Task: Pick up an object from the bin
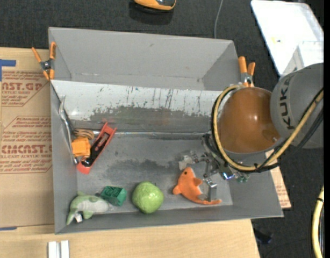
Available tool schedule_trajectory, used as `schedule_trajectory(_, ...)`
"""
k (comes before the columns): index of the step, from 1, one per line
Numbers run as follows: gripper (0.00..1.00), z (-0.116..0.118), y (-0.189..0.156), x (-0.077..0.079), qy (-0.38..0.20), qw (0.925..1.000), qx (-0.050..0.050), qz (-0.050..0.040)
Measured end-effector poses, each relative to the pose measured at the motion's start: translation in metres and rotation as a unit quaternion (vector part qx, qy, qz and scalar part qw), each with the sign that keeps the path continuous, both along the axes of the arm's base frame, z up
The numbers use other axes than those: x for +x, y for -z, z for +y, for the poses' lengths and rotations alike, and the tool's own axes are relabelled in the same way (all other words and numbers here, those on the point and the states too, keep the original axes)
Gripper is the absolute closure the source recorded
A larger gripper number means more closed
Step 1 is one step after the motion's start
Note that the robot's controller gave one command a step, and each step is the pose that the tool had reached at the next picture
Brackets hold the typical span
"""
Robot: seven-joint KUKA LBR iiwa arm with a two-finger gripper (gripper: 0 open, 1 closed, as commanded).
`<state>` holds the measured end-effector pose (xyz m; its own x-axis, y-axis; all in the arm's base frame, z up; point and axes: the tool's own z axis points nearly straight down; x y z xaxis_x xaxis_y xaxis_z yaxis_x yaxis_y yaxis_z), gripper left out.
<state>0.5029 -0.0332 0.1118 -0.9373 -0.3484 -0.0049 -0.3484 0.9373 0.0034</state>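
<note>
Camera view: the jaws, whose width I cannot tell, sit just beside the orange fish-shaped plastic toy (187, 186), so closing off-centre could nudge it aside instead of gripping it.

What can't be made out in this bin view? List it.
- Camera view: the right floor of the bin, hidden beneath the arm's orange cover.
- Camera view: whether the gripper touches the orange fish toy; their outlines overlap.
- Camera view: the orange item by the left wall, too small to identify.
</note>
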Motion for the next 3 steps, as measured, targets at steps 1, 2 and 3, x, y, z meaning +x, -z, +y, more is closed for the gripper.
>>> schedule_trajectory(1,0.0,-0.02,0.008,-0.006,-0.033,0.9994,0.0,-0.0031)
schedule_trajectory(2,0.0,-0.005,0.033,-0.02,0.043,0.9991,0.001,-0.0023)
schedule_trajectory(3,1.0,-0.023,0.01,-0.015,-0.012,0.9999,0.0,-0.0048)
